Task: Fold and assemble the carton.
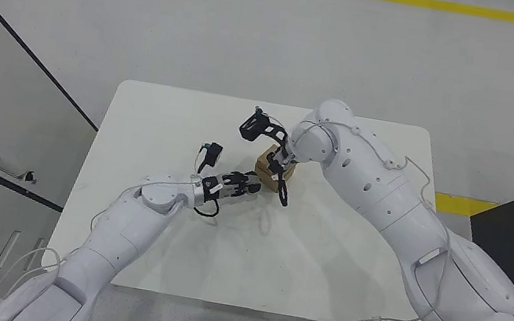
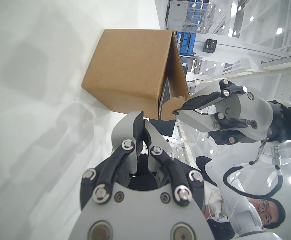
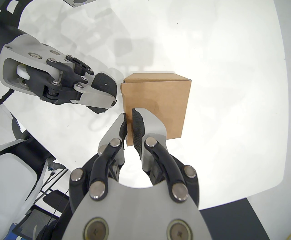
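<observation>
The brown carton (image 1: pixel 265 166) sits on the white table (image 1: pixel 342 265). The right pincer (image 3: pixel 129 117) is slightly open at a small flap (image 2: pixel 171 106) at the carton's open end, so the carton is right at its tips. The left pincer (image 2: pixel 142 120) is closed with nothing in it. The carton is just in front of its tips, very near. The gap by the flap looks dark inside. I cannot tell what is in there.

A small brown corrugated-cardboard carton (image 1: pixel 263 167) — folded up into a box shape; one end flap stands ajar; it rests just above the top view's centre.
</observation>
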